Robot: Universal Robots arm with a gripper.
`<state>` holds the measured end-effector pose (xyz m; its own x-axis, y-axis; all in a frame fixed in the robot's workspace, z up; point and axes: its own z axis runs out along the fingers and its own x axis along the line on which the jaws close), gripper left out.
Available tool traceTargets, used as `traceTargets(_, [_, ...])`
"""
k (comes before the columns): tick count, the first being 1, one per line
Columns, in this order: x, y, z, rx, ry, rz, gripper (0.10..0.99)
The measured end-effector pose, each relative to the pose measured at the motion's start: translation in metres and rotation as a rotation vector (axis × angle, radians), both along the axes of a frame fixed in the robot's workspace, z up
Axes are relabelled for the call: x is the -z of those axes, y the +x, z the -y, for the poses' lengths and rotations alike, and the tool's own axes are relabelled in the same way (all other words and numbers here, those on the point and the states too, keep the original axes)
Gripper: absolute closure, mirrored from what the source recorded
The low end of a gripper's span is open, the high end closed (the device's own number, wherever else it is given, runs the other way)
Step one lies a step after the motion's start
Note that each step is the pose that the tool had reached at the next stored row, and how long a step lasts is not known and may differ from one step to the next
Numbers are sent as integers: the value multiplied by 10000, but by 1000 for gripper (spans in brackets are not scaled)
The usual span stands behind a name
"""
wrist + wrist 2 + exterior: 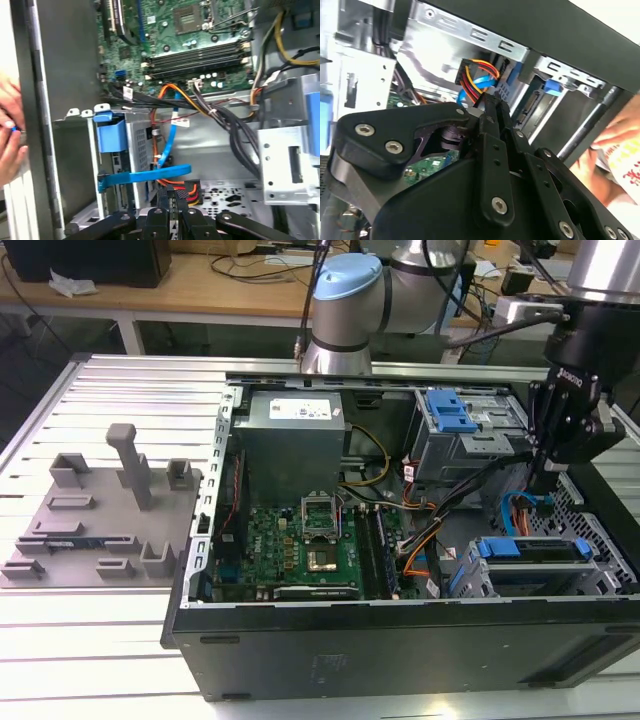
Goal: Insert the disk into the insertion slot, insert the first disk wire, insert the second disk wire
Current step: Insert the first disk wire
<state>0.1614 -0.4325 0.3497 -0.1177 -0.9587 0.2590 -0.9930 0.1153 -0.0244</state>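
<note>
I see one disk (530, 548) sitting in its one insertion slot (465, 576) and two disk wires, and my gripper (546, 484), just beside the disk, is pinched on the red-and-yellow disk wire (478, 68), with the blue disk wire (150, 175) close by.

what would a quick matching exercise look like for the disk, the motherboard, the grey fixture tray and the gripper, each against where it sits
Things:
1 disk
2 motherboard
3 grey fixture tray
4 gripper

Places:
a outside the case, on the exterior view's left
b over the blue cable
c in the insertion slot
d flat on the case floor

Pairs: 1-c, 2-d, 3-a, 4-b
</note>
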Motion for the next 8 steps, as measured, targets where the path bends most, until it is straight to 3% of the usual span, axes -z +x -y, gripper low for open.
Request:
traceTargets(2, [-2,0,28,-7,113,-1,922])
traceTargets(8, [-2,0,174,-50,171,0,922])
